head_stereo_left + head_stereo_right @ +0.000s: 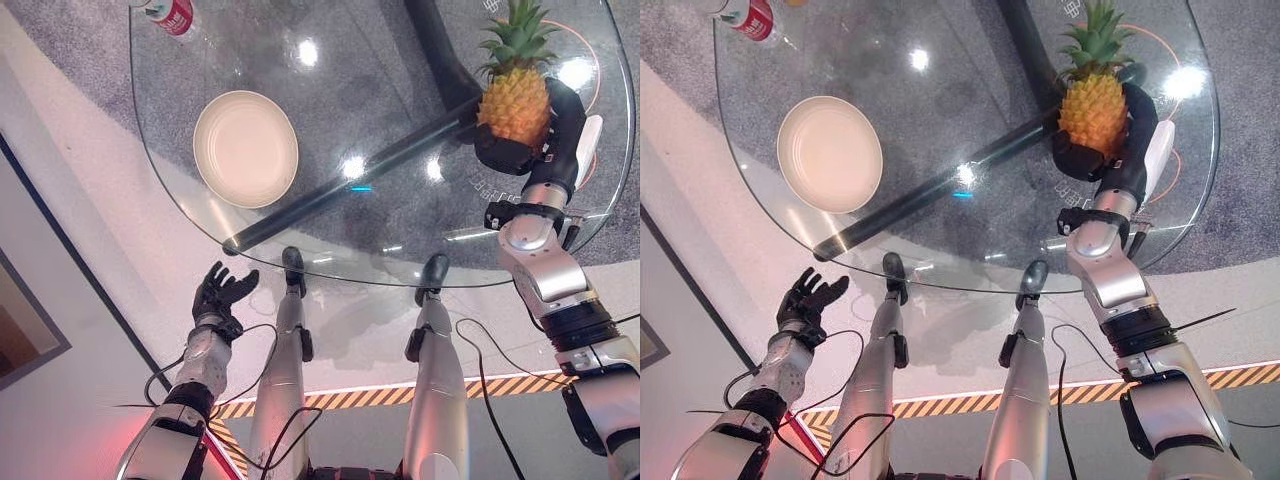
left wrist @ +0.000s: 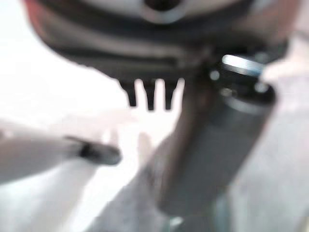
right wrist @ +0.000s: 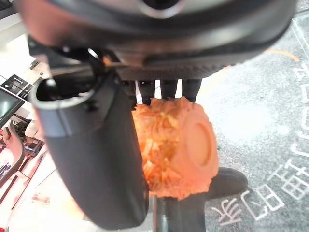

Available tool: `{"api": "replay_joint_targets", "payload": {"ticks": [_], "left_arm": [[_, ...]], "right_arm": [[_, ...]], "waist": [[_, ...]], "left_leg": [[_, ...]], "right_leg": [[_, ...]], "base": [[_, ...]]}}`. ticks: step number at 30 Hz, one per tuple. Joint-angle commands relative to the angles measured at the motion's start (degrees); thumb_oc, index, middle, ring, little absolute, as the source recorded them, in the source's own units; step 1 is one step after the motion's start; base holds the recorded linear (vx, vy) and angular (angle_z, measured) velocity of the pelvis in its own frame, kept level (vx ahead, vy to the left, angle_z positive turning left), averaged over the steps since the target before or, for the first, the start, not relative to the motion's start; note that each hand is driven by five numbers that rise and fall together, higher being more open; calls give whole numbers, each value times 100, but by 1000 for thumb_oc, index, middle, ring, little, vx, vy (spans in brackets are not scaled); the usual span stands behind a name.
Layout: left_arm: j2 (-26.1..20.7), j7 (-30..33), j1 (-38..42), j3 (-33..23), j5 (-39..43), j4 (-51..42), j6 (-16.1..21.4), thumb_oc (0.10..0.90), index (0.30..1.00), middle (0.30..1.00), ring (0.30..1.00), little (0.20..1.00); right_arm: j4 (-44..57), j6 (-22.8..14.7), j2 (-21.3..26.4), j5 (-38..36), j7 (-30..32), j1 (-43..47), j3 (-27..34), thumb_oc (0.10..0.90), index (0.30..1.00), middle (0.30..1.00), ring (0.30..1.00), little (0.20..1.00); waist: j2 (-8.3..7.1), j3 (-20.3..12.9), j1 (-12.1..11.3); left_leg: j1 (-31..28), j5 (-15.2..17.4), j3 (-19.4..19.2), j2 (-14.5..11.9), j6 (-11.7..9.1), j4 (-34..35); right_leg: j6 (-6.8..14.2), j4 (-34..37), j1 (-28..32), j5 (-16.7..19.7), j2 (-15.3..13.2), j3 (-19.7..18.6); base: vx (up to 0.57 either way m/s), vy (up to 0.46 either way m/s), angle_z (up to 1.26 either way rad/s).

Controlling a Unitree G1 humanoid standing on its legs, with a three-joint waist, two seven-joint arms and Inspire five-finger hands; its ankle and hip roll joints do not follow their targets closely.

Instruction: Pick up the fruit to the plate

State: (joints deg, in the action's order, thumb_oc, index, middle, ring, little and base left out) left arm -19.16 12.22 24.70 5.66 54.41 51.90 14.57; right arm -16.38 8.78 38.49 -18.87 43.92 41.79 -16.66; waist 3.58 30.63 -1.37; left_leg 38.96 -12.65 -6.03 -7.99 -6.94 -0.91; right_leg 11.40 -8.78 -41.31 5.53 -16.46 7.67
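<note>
Table: round glass top; a dark bar under it runs from the near edge towards the far right, and grey carpet shows through the glass.
Right arm: reaches up from the lower right over the table's right part, forearm nearly upright, wrist bent in towards the fruit.
Left arm: low at the lower left, off the table and below its near edge.
Pineapple: on its side at the table's far right, leafy crown pointing away, in the right hand's grasp; whether its base touches the glass cannot be told.
Plate: cream, on the table's left part, well apart from the pineapple, with nothing on it.
Right hand: dark fingers curled round the pineapple's lower body from the right and beneath; the right wrist view shows the thumb along one side and the fingers over the fruit's top edge.
Left hand: palm turned inward and down, fingers spread and loose, holding nothing.
Bottle: red-labelled, at the table's far left edge, beyond the plate.
</note>
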Motion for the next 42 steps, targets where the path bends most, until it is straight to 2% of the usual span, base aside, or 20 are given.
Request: {"api": "replay_joint_targets", "payload": {"ticks": [1, 6, 14, 19, 24, 29, 33, 39, 42], "left_arm": [[-339, 724, -148, -400, 564, -92, 795, 800, 900, 900, 900, 900], [-485, 1218, 156, -706, 538, -598, 1343, 800, 900, 900, 900, 900], [-689, 1557, 525, -979, 570, -1147, 1748, 800, 900, 900, 900, 900], [-781, 1729, 784, -1068, 471, -1595, 2177, 800, 900, 900, 900, 900], [-756, 1735, 925, -1127, 293, -2098, 2431, 800, 900, 900, 900, 900], [-448, 1699, 919, -1093, -206, -2919, 2562, 800, 900, 900, 900, 900], [-389, 1599, 835, -974, -693, -3540, 2499, 800, 900, 900, 900, 900], [-379, 794, 877, -792, -530, -4168, 2172, 800, 900, 900, 900, 900], [-385, 532, 877, -729, -430, -4301, 2140, 800, 900, 900, 900, 900]], "right_arm": [[403, -263, 304, 555, 190, 71, 300, 100, 300, 300, 300, 200], [657, -231, 243, 788, 245, 19, 346, 100, 300, 300, 300, 200], [963, -221, 120, 1000, 221, -110, 459, 100, 300, 300, 300, 200], [1050, -418, 62, 1326, 200, -110, 420, 100, 300, 300, 300, 200], [1216, -543, -11, 1822, 297, -107, 462, 100, 300, 300, 300, 200], [1418, -609, -56, 2499, 472, -90, 559, 100, 300, 300, 300, 200], [1521, -639, -96, 2859, 535, -133, 644, 100, 300, 300, 300, 200], [1606, -754, -9, 3485, 428, -16, 609, 100, 300, 300, 300, 200], [1641, -818, 25, 3556, 381, 25, 580, 100, 300, 300, 300, 200]], "waist": [[-34, -84, -37], [-79, -84, -22], [-69, -84, 17], [-90, -84, 18], [-98, -84, 0], [-121, -84, -53], [-157, -84, -96], [-184, -84, -119], [-183, -84, -117]], "left_leg": [[-162, 371, 193, 40, -25, -234], [-223, 366, 173, 21, -42, -208], [-233, 365, 160, 18, -50, -207], [-238, 372, 145, -7, -62, -186], [-223, 395, 154, -1, -64, -213], [-167, 378, 183, 1, -44, -196], [-192, 442, 225, 16, -40, -214], [-173, 429, 257, 16, -25, -239], [-176, 422, 256, 16, -23, -228]], "right_leg": [[54, -205, -124, 327, -62, 389], [55, -201, -60, 312, -73, 403], [48, -231, -60, 281, -64, 368], [40, -214, -33, 256, -69, 379], [58, -223, -17, 246, -92, 409], [69, -169, 6, 280, -103, 447], [98, -169, 82, 241, -99, 493], [121, -126, 127, 287, -115, 532], [132, -100, 140, 308, -117, 539]], "base": [[-2, 0, 4], [-1, 0, 1], [0, 0, 0], [0, 0, 0], [0, 0, 0], [-2, -18, 0], [-2, -70, 1], [6, -26, 2], [-2, -6, 3]]}}
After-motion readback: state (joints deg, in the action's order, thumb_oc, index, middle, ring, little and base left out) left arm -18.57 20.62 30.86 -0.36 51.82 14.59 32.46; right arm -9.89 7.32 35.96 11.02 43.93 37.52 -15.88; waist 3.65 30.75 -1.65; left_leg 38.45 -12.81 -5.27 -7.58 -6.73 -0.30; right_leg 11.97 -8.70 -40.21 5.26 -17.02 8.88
